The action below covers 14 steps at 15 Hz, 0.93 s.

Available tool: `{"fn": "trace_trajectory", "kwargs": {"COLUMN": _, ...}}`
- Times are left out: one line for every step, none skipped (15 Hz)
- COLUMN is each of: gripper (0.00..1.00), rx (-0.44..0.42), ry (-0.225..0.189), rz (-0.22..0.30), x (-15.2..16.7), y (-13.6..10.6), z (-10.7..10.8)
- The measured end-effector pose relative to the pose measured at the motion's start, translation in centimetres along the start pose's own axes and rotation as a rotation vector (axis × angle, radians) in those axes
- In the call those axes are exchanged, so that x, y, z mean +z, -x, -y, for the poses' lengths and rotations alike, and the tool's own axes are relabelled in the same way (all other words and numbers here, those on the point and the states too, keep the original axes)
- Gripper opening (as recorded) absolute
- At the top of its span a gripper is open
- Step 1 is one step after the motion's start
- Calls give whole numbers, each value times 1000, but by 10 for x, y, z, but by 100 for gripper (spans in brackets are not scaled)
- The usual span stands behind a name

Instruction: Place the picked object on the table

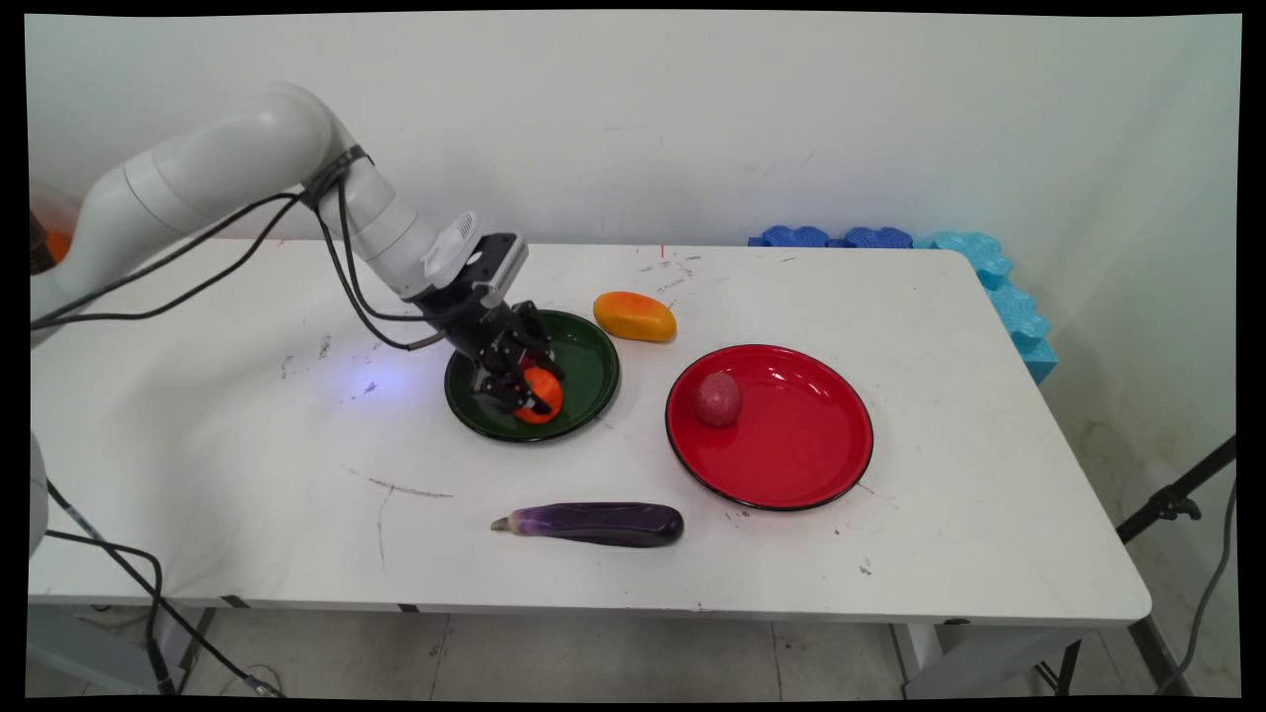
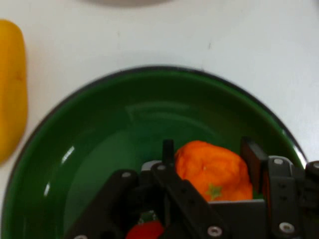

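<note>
Nearest the camera lies the white table, its top scuffed with dark marks and streaks, its near edge running across the bottom of the main view above a pale tiled floor. Behind it stands a plain off-white wall. Blue foam blocks line the table's far right corner and right edge. A black stand leg slants in at the right, off the table.

On the table, a red plate sits right of centre with a small dull-red round fruit on its left part. A green plate sits just left of it, apart. A purple eggplant lies near the front edge, well clear of both plates. An orange-yellow mango-like fruit lies just beyond the green plate's far right rim.

The black gripper reaches down into the green plate, fingers set either side of an orange fruit and holding it at the plate's near side.
</note>
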Motion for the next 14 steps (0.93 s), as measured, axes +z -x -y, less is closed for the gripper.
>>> {"fn": "trace_trajectory", "kwargs": {"gripper": 0, "rx": -5, "ry": -8, "rz": -6, "x": -5, "y": -6, "z": 0}}
{"fn": "trace_trajectory", "kwargs": {"gripper": 0, "rx": -11, "ry": -16, "rz": -12, "x": -10, "y": -11, "z": 0}}
{"fn": "trace_trajectory", "kwargs": {"gripper": 0, "rx": -17, "ry": -27, "rz": -21, "x": -17, "y": -20, "z": 1}}
{"fn": "trace_trajectory", "kwargs": {"gripper": 0, "rx": -23, "ry": -39, "rz": -31, "x": -24, "y": -29, "z": 1}}
{"fn": "trace_trajectory", "kwargs": {"gripper": 0, "rx": -29, "ry": -48, "rz": -42, "x": -30, "y": -39, "z": 0}}
{"fn": "trace_trajectory", "kwargs": {"gripper": 0, "rx": -37, "ry": -56, "rz": -54, "x": -36, "y": -51, "z": 0}}
{"fn": "trace_trajectory", "kwargs": {"gripper": 0, "rx": -46, "ry": -63, "rz": -66, "x": -41, "y": -63, "z": -1}}
{"fn": "trace_trajectory", "kwargs": {"gripper": 0, "rx": -55, "ry": -68, "rz": -76, "x": -45, "y": -72, "z": -2}}
{"fn": "trace_trajectory", "kwargs": {"gripper": 0, "rx": -68, "ry": -70, "rz": -84, "x": -48, "y": -83, "z": -4}}
{"fn": "trace_trajectory", "kwargs": {"gripper": 0, "rx": -80, "ry": -69, "rz": -90, "x": -49, "y": -92, "z": -6}}
{"fn": "trace_trajectory", "kwargs": {"gripper": 0, "rx": -89, "ry": -68, "rz": -93, "x": -49, "y": -100, "z": -9}}
{"fn": "trace_trajectory", "kwargs": {"gripper": 0, "rx": -100, "ry": -65, "rz": -95, "x": -48, "y": -107, "z": -12}}
{"fn": "trace_trajectory", "kwargs": {"gripper": 0, "rx": -109, "ry": -61, "rz": -95, "x": -46, "y": -113, "z": -15}}
{"fn": "trace_trajectory", "kwargs": {"gripper": 0, "rx": -117, "ry": -58, "rz": -92, "x": -43, "y": -117, "z": -18}}
